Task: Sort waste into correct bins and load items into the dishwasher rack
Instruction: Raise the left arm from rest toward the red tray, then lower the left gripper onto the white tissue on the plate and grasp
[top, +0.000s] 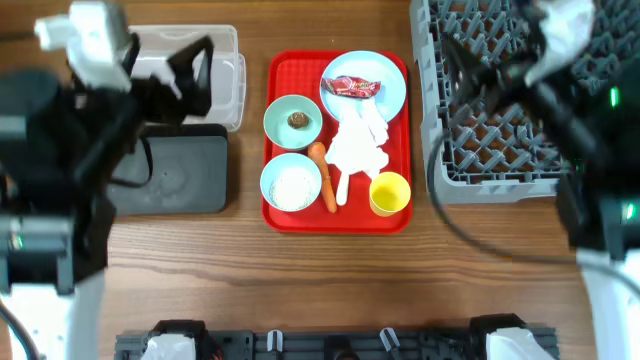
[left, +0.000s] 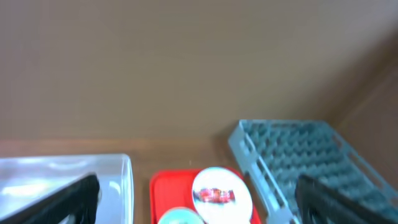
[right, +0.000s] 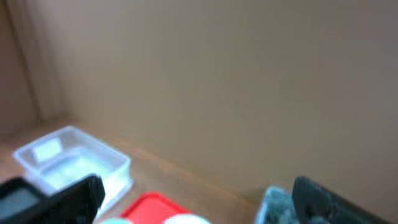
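On the flat red tray (top: 285, 75), a light blue plate (top: 385, 95) holds the red snack wrapper (top: 350, 87). The white tissue (top: 358, 140) lies below it, beside the orange carrot (top: 323, 178) and the white spoon (top: 342, 187). One pale bowl (top: 277, 118) holds the brown lump (top: 298, 120). The other bowl (top: 270, 190) holds rice (top: 292, 185). The yellow cup (top: 389, 193) stands at the tray's front right. My left gripper (top: 190, 75) (left: 198, 186) is open and empty above the clear tub (top: 228, 60). My right gripper (top: 478, 62) (right: 198, 183) is open and empty above the grey rack (top: 500, 150).
The black tray (top: 185, 175) lies in front of the clear tub, left of the red tray. The rack also shows in the left wrist view (left: 292, 149), and the clear tub shows in the right wrist view (right: 68, 158). A brown wall stands behind the table.
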